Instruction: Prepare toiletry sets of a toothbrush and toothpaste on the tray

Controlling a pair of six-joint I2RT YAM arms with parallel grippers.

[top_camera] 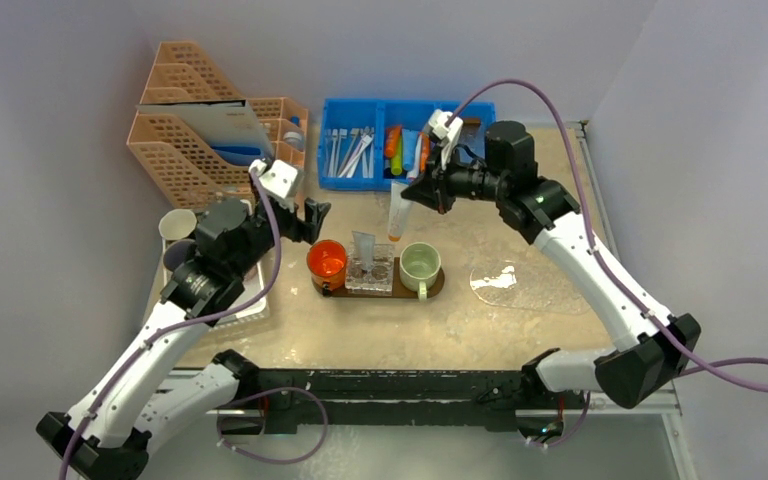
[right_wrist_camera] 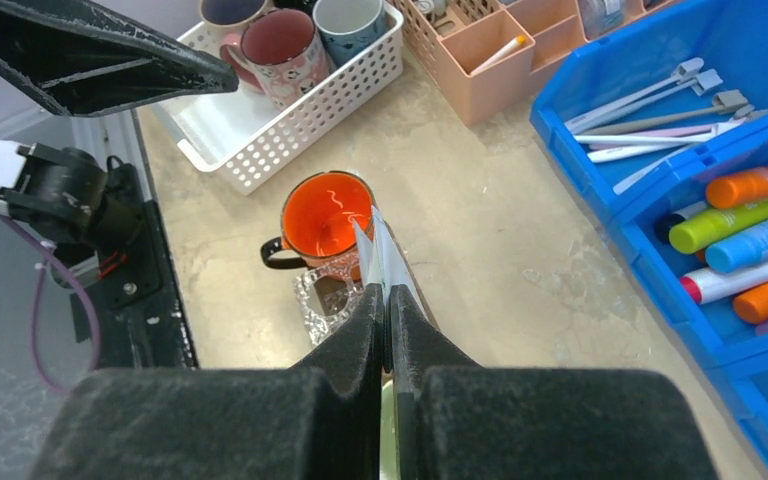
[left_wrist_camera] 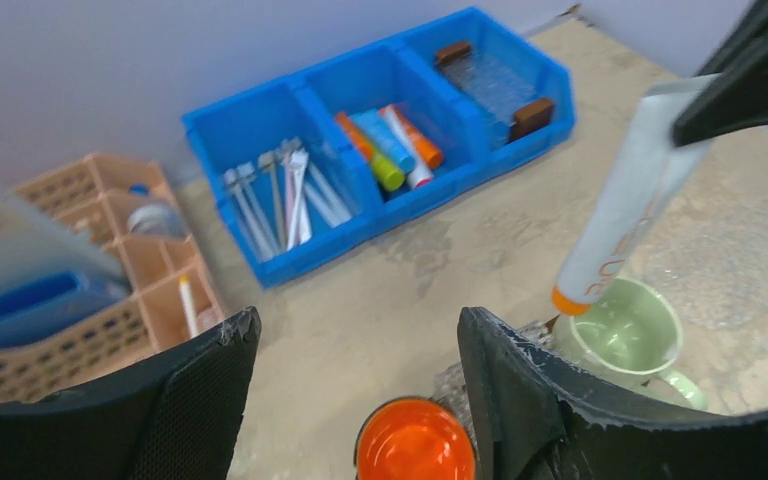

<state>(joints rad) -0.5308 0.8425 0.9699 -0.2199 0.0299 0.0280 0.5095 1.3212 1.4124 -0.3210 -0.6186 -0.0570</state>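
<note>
I am counting two mugs on the brown tray (top_camera: 437, 285) at the centre of the top view, an orange mug (top_camera: 327, 260) and a green mug (top_camera: 420, 265), with one clear holder (top_camera: 370, 272) between them and one grey tube (top_camera: 364, 246) standing upright in it. I am holding a second, pale tube (top_camera: 397, 213) with the right gripper (top_camera: 407, 190), whose fingers (right_wrist_camera: 350, 330) are pressing together on its flat end. It is hanging cap down high above the table, behind the tray, its orange cap clear of the green mug's rim. The left gripper (top_camera: 305, 212) is hovering left of the tray with its fingers (left_wrist_camera: 190, 400) spread apart and nothing between them. The blue bin (top_camera: 340, 108) at upper centre has three compartments: the toothbrushes (right_wrist_camera: 650, 110) are lying in one, overlapping so I cannot count them exactly, and I am seeing five coloured tubes (right_wrist_camera: 750, 215) in the next, with the frame edge cutting the pile. Three mugs (right_wrist_camera: 285, 45) are sitting in a white basket (right_wrist_camera: 260, 140) at upper left of the right wrist view, beside a peach organiser (top_camera: 210, 140). The table (top_camera: 360, 335) is mottled beige and glossy, and the walls (top_camera: 380, 40) are plain pale lilac-grey. Something clear and flat (top_camera: 505, 280) is lying right of the tray, too faint to identify. The mugs are covering most of the tray, and my own fingers are hiding most of the pale tube in the right wrist view.
</note>
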